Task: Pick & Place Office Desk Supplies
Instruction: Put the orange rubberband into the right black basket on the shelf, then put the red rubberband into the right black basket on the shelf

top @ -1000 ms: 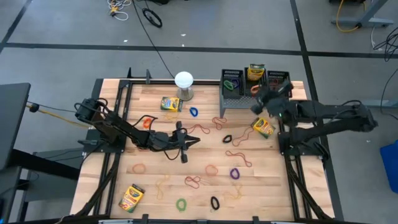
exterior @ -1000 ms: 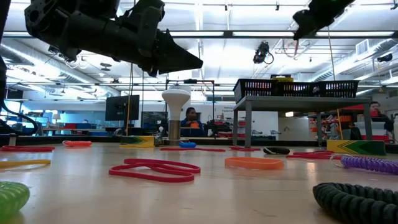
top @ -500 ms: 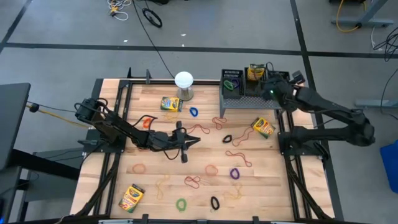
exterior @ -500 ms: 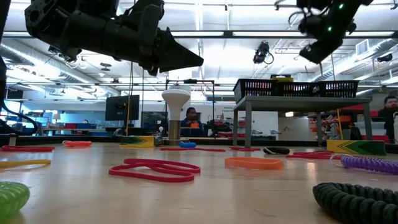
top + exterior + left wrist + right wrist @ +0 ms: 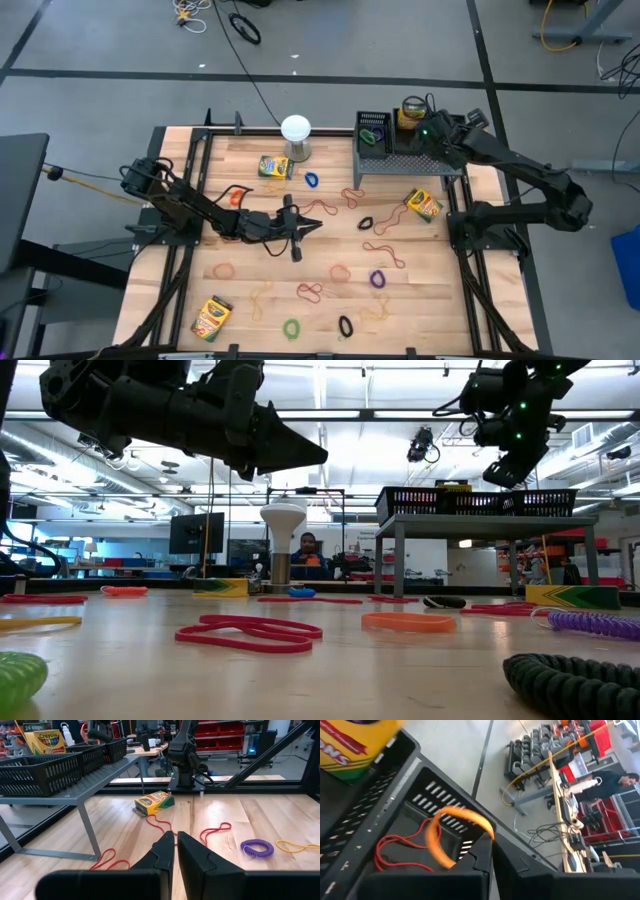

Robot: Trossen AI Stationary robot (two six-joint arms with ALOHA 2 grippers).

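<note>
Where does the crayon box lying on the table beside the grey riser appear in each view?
High view: crayon box lies on the wood just in front of the grey riser.
Low view: its edge shows at far right, past the riser's legs.
Left wrist view: mid-picture, beyond the left tool.
Right wrist view: not in it.
Shared landmark: the riser.

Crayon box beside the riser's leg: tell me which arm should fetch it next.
Right, probably. The crayon box lies close by the right arm's base, and the right gripper hangs over the mesh bins just behind it. The left gripper sits mid-table, farther off.
</note>
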